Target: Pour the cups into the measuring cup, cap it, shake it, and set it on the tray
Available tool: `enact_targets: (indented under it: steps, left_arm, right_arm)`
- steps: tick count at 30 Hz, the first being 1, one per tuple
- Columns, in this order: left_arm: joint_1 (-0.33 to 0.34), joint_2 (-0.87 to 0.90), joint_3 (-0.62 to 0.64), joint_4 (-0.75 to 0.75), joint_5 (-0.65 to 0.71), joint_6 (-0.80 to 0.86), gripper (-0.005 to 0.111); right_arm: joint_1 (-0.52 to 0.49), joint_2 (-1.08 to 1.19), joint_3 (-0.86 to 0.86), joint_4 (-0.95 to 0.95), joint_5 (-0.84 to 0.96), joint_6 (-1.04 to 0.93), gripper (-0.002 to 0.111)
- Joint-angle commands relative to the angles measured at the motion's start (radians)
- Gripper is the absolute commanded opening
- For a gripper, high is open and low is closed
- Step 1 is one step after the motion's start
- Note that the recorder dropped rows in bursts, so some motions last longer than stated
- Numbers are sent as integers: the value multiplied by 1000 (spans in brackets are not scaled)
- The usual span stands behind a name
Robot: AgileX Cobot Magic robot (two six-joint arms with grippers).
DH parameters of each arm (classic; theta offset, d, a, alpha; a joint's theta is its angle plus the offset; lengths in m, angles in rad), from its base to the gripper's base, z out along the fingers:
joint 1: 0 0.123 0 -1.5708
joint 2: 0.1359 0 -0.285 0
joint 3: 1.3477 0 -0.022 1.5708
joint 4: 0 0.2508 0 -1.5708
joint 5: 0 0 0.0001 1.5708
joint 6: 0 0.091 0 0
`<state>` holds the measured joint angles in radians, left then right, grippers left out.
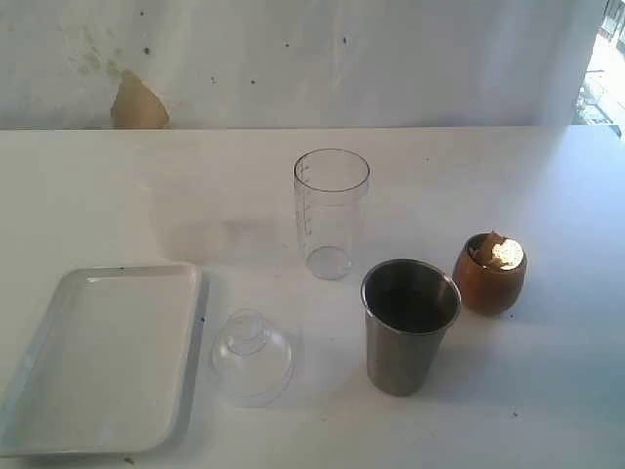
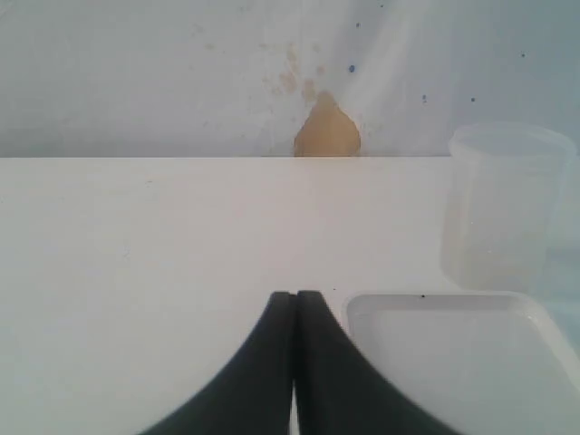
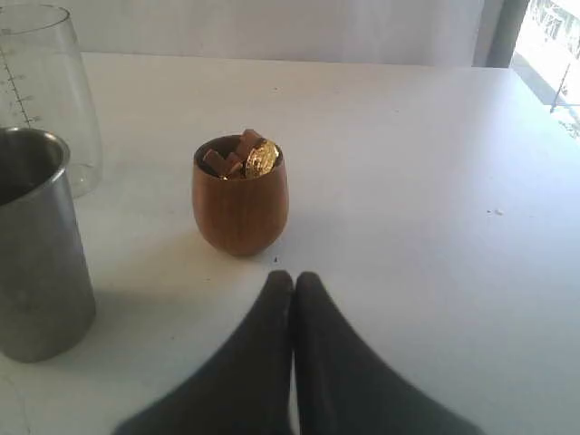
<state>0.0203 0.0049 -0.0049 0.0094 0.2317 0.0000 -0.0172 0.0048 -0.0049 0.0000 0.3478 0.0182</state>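
In the exterior view, the clear measuring cup (image 1: 331, 213) stands upright and uncapped near the middle of the white table (image 1: 547, 391). The steel tumbler (image 1: 410, 337) stands nearer the camera, to the measuring cup's right, and its inside is too dark to read. Just beside the tumbler on the right is the wooden cup (image 1: 489, 276), filled to the brim with brown pieces and something shiny. The white tray (image 1: 107, 362) lies at the left with nothing on it. The clear dome lid (image 1: 251, 355) rests on the table between the tray and the tumbler, close to the tray's rim. A brown patch (image 1: 139, 103) marks the wall (image 1: 391, 59) behind. Neither gripper shows here.

In the left wrist view, the left gripper (image 2: 294, 297) hangs over bare table with its black fingers pressed together and nothing between them. A corner of the tray (image 2: 426, 299) lies just beside them, and a frosted cup (image 2: 503, 208) stands beyond it.

In the right wrist view, the right gripper (image 3: 293, 279) also has its fingers closed together on nothing, just short of the wooden cup (image 3: 240, 204). The wooden cup holds brown chunks and a gold-coloured piece. The steel tumbler (image 3: 36, 263) and the measuring cup (image 3: 50, 91) stand off to one side.
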Motion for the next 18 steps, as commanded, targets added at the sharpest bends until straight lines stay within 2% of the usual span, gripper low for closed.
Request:
enact_targets:
  steps: [1, 6, 9, 12, 15, 16, 17, 18]
  left_arm:
    - [-4, -5, 5, 1, 2, 0, 0]
    - [-4, -5, 5, 1, 2, 0, 0]
    - [-4, -5, 5, 1, 2, 0, 0]
    - [-4, -5, 5, 1, 2, 0, 0]
    - [-4, -5, 5, 1, 2, 0, 0]
    - [-4, -5, 5, 1, 2, 0, 0]
    - [-4, -5, 5, 1, 2, 0, 0]
    - [-4, -5, 5, 1, 2, 0, 0]
  right_arm:
    - [-2, -5, 5, -6, -12, 5, 0]
    - [-2, -5, 5, -30, -141, 5, 0]
    - [-2, -5, 5, -30, -332, 5, 0]
    - [-2, -5, 5, -30, -622, 17, 0]
    - [-2, -5, 5, -25, -872, 152, 0]
    - [-2, -5, 5, -16, -913, 287, 0]
    - [-2, -5, 5, -16, -903, 338, 0]
    - [-2, -5, 5, -32, -819, 335, 1]
